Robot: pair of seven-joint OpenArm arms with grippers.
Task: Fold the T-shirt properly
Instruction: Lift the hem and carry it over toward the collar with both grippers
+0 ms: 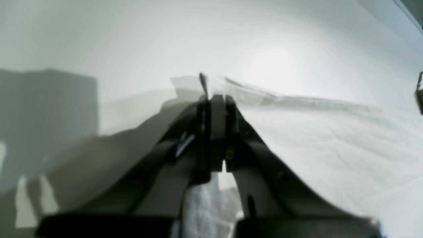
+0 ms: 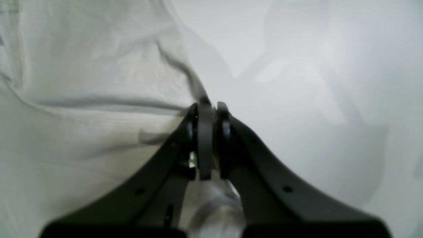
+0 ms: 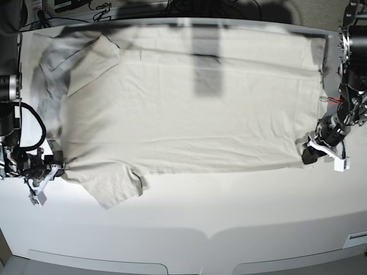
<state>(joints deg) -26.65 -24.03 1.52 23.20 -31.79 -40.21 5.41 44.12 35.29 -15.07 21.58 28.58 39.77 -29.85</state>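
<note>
T-shirt (image 3: pixel 189 114) lies spread flat on the white table (image 3: pixel 229 212), long axis running side to side in the base view, covering most of the far half. One short sleeve (image 3: pixel 112 183) juts toward the near edge at that view's left; the other sleeve (image 3: pixel 86 60) lies folded inward at the far left corner.

Left gripper (image 3: pixel 312 148) sits low at the shirt's near corner on the base view's right. Its wrist view shows the jaws pressed together on the fabric edge (image 1: pixel 211 91).

Right gripper (image 3: pixel 55 167) sits at the opposite near corner beside the jutting sleeve, jaws pinched on a fold of cloth (image 2: pixel 185 109), which puckers toward them.
</note>
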